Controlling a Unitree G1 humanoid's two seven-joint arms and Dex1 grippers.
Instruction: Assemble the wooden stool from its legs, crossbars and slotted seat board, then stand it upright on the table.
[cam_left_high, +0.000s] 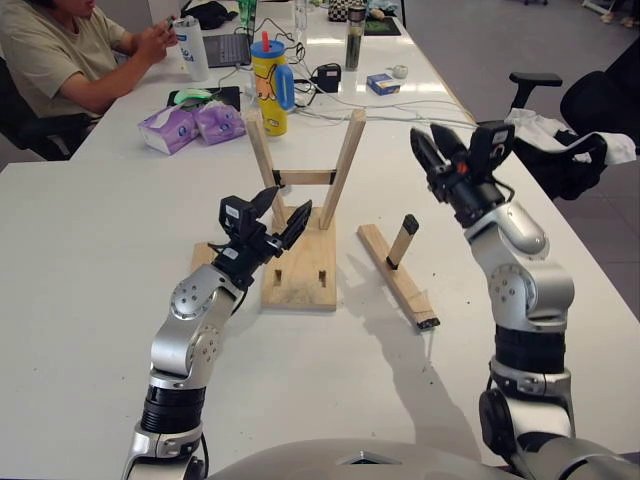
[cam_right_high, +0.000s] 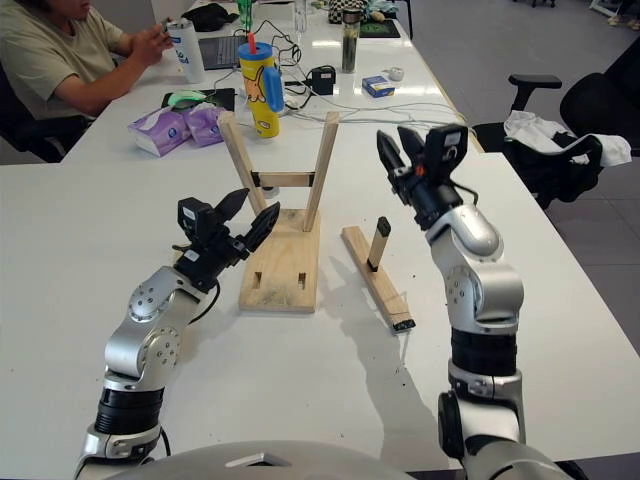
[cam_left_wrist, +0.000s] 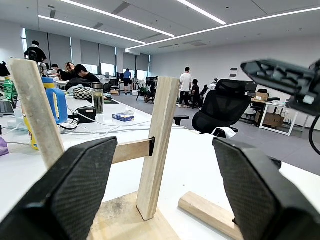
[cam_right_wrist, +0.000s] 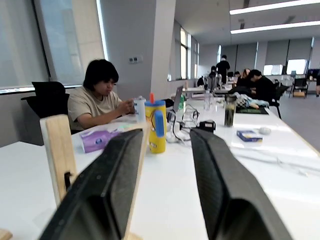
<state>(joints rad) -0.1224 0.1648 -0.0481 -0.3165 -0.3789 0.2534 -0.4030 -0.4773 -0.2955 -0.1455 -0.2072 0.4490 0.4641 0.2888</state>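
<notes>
Seat board (cam_left_high: 300, 272): flat on the white table (cam_left_high: 90, 300), between the two arms. Holds two pieces in its far slots: left leg (cam_left_high: 262, 150) and right leg (cam_left_high: 342, 168), both standing and splayed outward, joined partway up by a crossbar (cam_left_high: 305, 177). Shows two more slots as dark cuts on the nearer half.

Just right of it and apart from it, flat on the table: loose leg (cam_left_high: 398, 272), with a short dark-tipped crossbar (cam_left_high: 402, 240) standing up out of it.

Behind the legs: yellow bottle (cam_left_high: 270, 90), capped, with blue handle and red straw; contents not to be told. Farther back: dark tumbler (cam_left_high: 355, 42), lidded, contents hidden.

Left gripper (cam_left_high: 290, 198): raised over the board's left edge, near the left leg, jaws spread wide on nothing; contact with the wood cannot be told. Frames the right leg between its fingers (cam_left_wrist: 70, 195) in the left wrist view.

Right gripper (cam_left_high: 426, 132): raised over the table, right of the right leg, well apart from both wooden pieces, jaws parted, nothing between them.
</notes>
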